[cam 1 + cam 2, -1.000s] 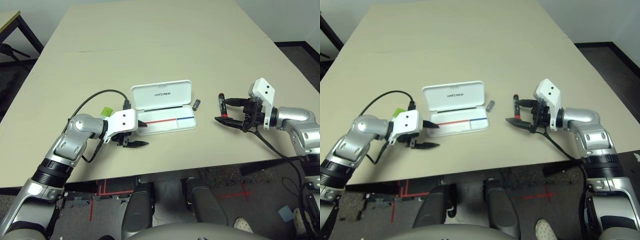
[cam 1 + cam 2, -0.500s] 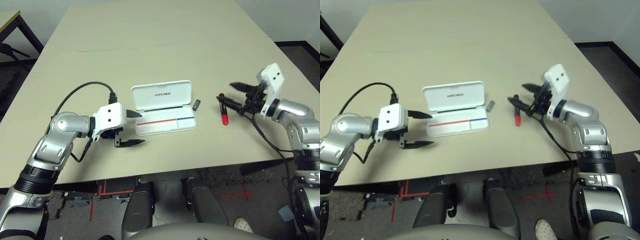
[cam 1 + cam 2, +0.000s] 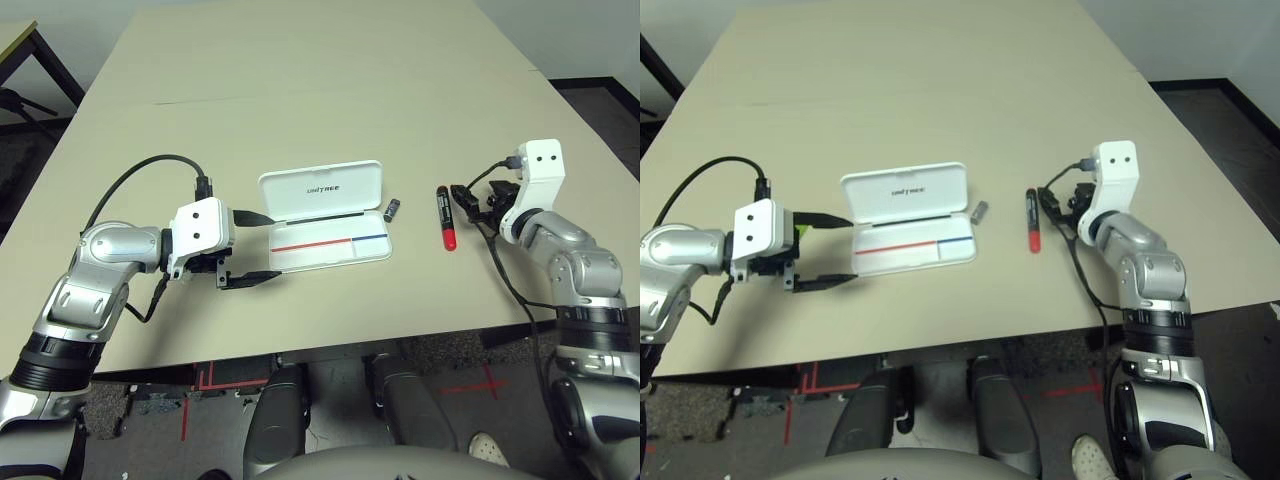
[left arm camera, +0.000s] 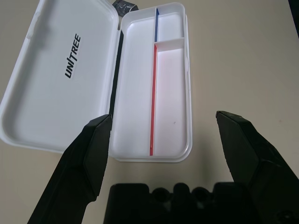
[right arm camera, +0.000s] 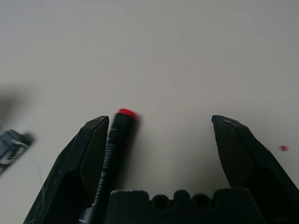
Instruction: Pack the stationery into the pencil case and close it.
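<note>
Lighting: even, bright, from overhead; soft short shadows on the table [image 3: 330,90]. Mild glare on the white pencil case [image 4: 154,93] interior. Right wrist view: near objects blurred, soft focus. Head views sharp.

Marker [image 3: 443,217] right of open pencil case [image 3: 325,214]

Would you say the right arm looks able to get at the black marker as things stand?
Probably yes: the right claw is open and sits right beside the black marker, which lies alone on bare table with nothing between them.
</note>
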You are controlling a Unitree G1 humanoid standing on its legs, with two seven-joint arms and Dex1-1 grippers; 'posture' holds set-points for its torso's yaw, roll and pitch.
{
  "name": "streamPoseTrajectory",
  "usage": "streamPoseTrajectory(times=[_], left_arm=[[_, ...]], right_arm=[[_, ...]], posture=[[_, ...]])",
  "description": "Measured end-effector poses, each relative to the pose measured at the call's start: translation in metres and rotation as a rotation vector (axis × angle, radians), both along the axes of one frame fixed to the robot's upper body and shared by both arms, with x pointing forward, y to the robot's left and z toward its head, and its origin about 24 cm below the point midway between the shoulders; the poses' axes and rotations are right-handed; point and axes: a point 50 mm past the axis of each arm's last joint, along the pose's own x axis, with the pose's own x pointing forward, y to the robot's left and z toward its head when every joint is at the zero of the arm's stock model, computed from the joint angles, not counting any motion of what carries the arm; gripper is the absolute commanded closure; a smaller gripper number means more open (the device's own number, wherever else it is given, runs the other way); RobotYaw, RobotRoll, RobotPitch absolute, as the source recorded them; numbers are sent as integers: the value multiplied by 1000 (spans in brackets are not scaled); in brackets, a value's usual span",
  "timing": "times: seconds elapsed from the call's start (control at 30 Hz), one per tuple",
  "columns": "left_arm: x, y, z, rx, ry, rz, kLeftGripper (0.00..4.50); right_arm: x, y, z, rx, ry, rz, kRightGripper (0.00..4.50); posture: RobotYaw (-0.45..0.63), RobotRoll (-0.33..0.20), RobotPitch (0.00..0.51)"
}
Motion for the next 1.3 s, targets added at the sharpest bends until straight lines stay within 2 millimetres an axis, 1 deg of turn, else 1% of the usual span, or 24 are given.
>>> streamPoseTrajectory(times=[0.17, 0.33, 0.57, 0.7, 0.8, 0.87, 1.3], left_arm=[[0, 0, 0, 3, -2, 0, 19], [0, 1, 1, 8, -6, -1, 19], [0, 2, 2, 16, -11, -2, 19], [0, 2, 2, 16, -10, -4, 19], [0, 1, 2, 16, -10, -5, 19], [-1, 1, 2, 16, -10, -6, 19], [-2, -3, 5, 19, -26, -22, 19]], right_arm=[[-2, 10, -1, 24, 5, 16, 0], [-4, 12, -5, 18, 46, 18, 0], [-14, 25, -3, -5, 139, 8, 0], [-19, 32, -2, 19, 222, -23, 0], [-19, 35, 4, 7, 251, -49, 0], [-20, 35, 3, -7, 282, -70, 0], [-19, 41, 4, -30, 309, -111, 0]], posture=[[-11, 0, 159], [-8, 0, 156], [-15, 0, 156], [-17, 0, 159], [-17, 0, 161], [-16, 0, 162], [-5, 0, 165]])
